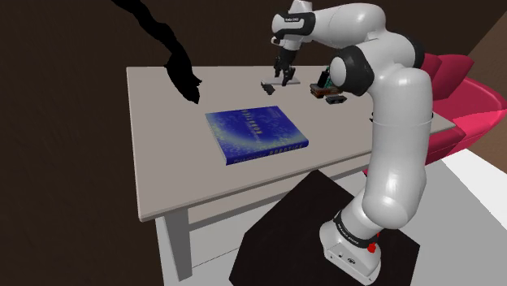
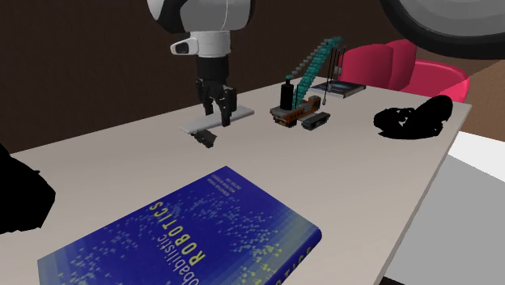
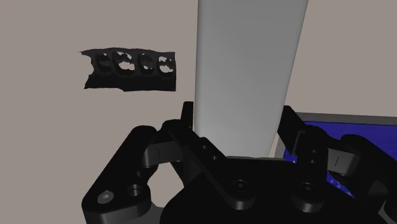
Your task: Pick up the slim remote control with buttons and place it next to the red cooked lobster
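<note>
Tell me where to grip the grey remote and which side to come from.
Grip the remote across its narrow width, near mid-length, from straight above: it lies flat on the table, long and thin, both long edges free. The tool hangs over it that way.

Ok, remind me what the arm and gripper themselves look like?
The arm is glossy white with rounded, tube-like links and dark grey bands at the joints. Small dark lettering sits on the wrist, too small to read, and a red dot marks its foot. The gripper is all black, with two short blocky fingers.
</note>
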{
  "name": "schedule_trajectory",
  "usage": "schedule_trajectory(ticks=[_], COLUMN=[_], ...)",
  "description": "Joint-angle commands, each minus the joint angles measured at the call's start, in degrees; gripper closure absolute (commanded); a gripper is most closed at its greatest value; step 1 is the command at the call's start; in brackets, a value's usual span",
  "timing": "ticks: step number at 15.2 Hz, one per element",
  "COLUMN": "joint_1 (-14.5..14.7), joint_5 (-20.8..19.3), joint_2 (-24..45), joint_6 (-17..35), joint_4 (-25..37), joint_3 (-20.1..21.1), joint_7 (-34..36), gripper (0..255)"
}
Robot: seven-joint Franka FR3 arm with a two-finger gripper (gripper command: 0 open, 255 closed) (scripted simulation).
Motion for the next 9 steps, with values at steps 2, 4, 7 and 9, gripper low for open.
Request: schedule_trajectory(ticks=[2,4,7,9], joint_1=[-0.25,-0.46,-0.85,-1.16], joint_5=[-0.21,-0.31,-0.40,-0.40], joint_2=[-0.21,-0.30,-0.30,-0.22], joint_6=[-2.22,-3.71,-6.01,-7.55], joint_4=[2.08,3.54,5.91,7.58], joint_3=[-0.13,-0.20,-0.28,-0.31], joint_7=[0.25,0.39,0.58,0.69], gripper=[255,255,255,255])
